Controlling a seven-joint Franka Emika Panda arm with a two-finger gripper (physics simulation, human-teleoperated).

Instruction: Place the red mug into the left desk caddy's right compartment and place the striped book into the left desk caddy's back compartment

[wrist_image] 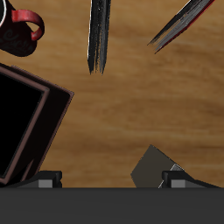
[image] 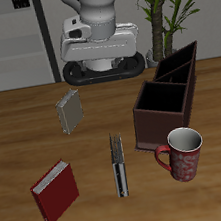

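One red mug (image: 186, 154) beside left desk caddy (image: 167, 98), striped book (image: 118, 165) nearby

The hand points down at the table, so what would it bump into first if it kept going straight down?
Probably just the bare wooden table. Straight under the hand lies open wood, between the striped book and the grey book. Depth is hard to judge, so it might clip the grey book.

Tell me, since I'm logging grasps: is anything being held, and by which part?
Nothing is held: the gripper has bare table and an ungripped corner of the grey book between its jaws; the red mug and striped book lie untouched.
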